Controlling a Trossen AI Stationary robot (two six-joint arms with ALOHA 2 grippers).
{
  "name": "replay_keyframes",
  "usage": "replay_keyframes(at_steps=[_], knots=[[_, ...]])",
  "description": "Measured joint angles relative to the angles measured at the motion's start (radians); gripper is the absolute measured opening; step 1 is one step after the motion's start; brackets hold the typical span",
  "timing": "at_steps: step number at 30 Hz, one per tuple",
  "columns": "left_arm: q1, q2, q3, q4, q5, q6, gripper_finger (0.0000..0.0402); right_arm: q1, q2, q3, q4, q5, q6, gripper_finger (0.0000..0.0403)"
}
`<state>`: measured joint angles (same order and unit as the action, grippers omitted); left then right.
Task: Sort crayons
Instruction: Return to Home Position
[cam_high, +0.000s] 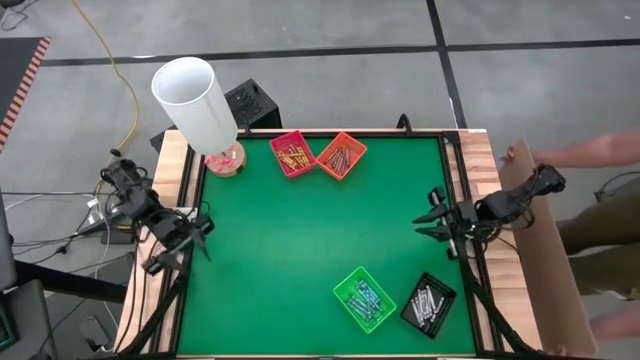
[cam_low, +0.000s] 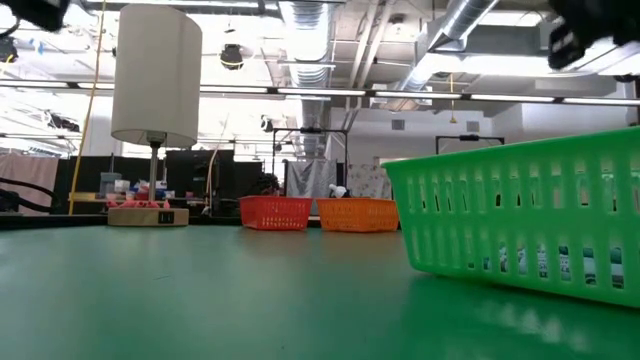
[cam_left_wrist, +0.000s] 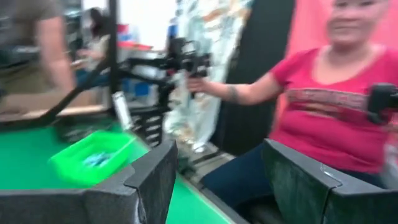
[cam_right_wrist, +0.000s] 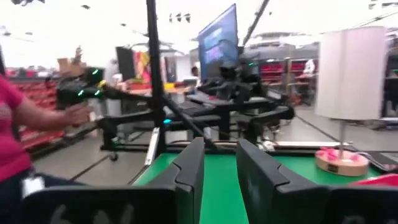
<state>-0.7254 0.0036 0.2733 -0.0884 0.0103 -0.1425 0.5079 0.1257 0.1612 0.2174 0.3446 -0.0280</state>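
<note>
Green surface (cam_high: 270, 260) holds no loose crayons (cam_high: 362, 297); they lie in red bin (cam_high: 276, 150), orange bin (cam_high: 355, 141), green bin (cam_high: 346, 279) and black bin (cam_high: 443, 281). At opposite edges, left end effector (cam_high: 200, 235) and right end effector (cam_high: 428, 218) sit open; sorting looks done.

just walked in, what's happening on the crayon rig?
Nothing is being handled. Both arms sit at the table's side edges, left hand and right hand open and empty. The crayons in view lie in trays: red tray and orange tray by the lamp, green tray and black tray on the opposite side. A person is beside the right arm.
</note>
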Motion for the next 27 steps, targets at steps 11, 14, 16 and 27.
replay_keyframes(at_steps=[11,14,16,27], knots=[[0.002,-0.002,-0.13,0.037,-0.179,-0.014,0.0226,0.0,-0.124,-0.139,0.016,0.048,-0.002,0.0101],[0.002,-0.002,-0.193,0.084,-0.209,-0.024,0.0226,-0.001,-0.123,-0.15,0.005,0.058,-0.004,0.0101],[0.002,-0.002,-0.242,0.142,-0.207,-0.035,0.0226,-0.001,-0.123,-0.15,-0.001,0.059,-0.006,0.0101],[0.003,0.0,-0.263,0.177,-0.205,0.052,0.0226,0.0,-0.123,-0.15,-0.079,0.058,0.0,0.0101]])
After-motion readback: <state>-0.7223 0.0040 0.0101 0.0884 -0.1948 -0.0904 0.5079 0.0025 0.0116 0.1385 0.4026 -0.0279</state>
